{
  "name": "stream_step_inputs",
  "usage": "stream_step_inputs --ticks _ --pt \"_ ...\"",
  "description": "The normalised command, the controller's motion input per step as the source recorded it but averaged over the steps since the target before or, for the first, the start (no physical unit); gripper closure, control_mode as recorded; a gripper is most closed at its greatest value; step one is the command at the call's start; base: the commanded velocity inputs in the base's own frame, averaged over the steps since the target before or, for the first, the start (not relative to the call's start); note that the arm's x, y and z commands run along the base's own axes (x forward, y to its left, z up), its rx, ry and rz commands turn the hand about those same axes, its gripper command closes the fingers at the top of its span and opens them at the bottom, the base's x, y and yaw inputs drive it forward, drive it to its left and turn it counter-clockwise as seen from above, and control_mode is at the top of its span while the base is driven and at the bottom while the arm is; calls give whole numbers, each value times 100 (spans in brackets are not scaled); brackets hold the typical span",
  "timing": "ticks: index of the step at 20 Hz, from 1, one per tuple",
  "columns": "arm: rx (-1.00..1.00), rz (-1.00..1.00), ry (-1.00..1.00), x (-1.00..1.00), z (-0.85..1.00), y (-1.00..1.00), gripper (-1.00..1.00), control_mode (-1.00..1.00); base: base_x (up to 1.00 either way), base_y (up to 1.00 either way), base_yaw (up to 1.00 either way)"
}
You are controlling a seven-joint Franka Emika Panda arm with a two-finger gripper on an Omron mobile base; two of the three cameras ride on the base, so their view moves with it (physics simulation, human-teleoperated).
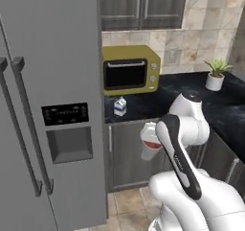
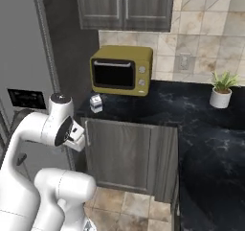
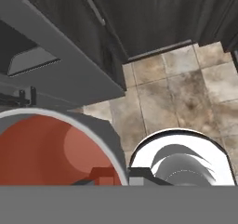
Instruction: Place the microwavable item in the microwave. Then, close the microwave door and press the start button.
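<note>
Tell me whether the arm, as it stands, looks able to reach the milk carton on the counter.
Probably yes for distance: the milk carton stands at the counter's front edge, just beyond the folded arm. But the fingers already seem shut on the cup of red-brown liquid, so they aren't free to take it.

The robot arm (image 1: 191,177) is white, round and smooth, with black bands at its joints.

Just beside the hand, the cup (image 1: 150,141) is pale grey-white with reddish-brown liquid. Beyond it stand dark grey cabinet doors (image 2: 125,154) under a black, white-flecked counter (image 1: 220,100). Farther off sits a mustard-yellow, black-fronted appliance (image 1: 130,70). Below the hand, mottled beige floor tiles (image 3: 176,93).
</note>
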Motion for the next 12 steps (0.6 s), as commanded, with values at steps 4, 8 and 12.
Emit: stream_step_inputs --ticks 4,8,12 --pt "0 0 0 0 0 0 100 100 -60 100 8" --pt "0 0 0 0 0 0 100 100 -42 100 13" --pt "0 0 0 0 0 0 100 100 -7 100 9"
